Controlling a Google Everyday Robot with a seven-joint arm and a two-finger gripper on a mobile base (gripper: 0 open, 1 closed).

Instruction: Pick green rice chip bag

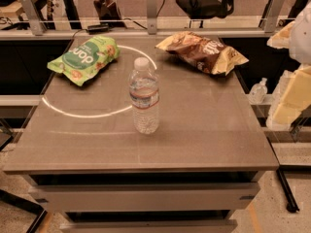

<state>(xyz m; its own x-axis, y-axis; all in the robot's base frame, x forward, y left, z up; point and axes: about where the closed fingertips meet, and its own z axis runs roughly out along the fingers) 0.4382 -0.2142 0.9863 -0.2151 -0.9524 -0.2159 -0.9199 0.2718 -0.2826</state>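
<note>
The green rice chip bag [85, 58] lies flat on the back left of the table [204, 140]. It is puffy and light green, with a darker green oval and white lettering. My gripper [290, 103] shows as pale white and yellowish parts at the right edge of the camera view, beyond the table's right side. It is far from the bag and holds nothing that I can see.
A clear water bottle [144, 97] stands upright mid-table, between my gripper and the green bag. A brown-and-gold crinkled chip bag [203, 52] lies at the back right. A small clear bottle [258, 90] sits off the table's right side. A metal rail [150, 32] runs behind the table.
</note>
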